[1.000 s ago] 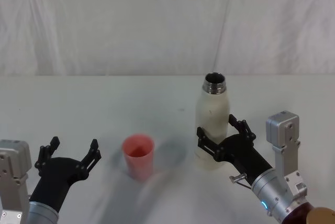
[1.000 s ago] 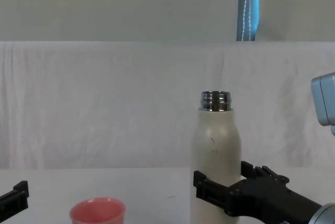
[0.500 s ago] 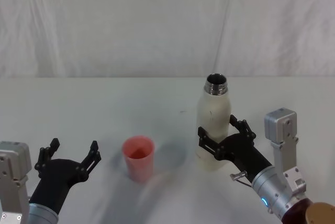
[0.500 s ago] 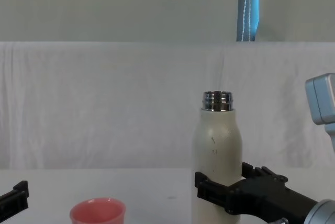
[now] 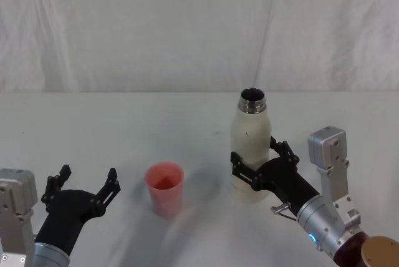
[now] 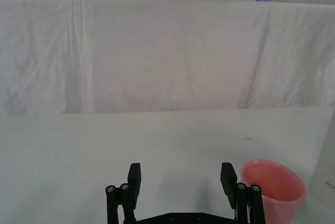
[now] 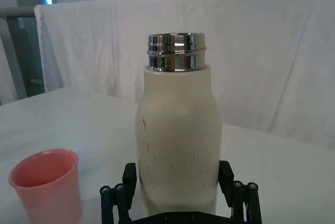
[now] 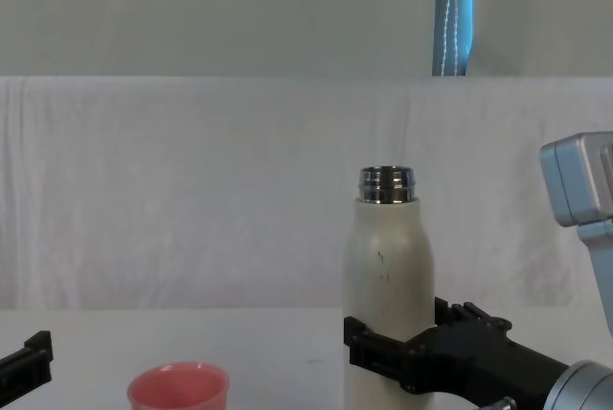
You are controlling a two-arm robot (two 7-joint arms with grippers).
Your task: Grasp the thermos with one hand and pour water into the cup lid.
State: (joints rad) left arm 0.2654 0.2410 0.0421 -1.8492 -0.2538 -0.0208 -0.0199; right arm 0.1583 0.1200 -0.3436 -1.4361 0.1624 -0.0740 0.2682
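Right claw (image 5: 257,166) is open round the lower body of the thermos (image 5: 250,135), which stands upright on the table (image 5: 124,123). The cup lid (image 5: 165,187) sits well to the thermos's left, so the pour tips leftward. Left claw (image 5: 83,184), fingers apart, idles left of the cup lid.

One thermos (image 5: 251,136), one cup lid (image 5: 165,188)

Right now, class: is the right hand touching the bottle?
Touching. In the right wrist view, the right hand's fingers rest against both sides of the bottle, with no gap.
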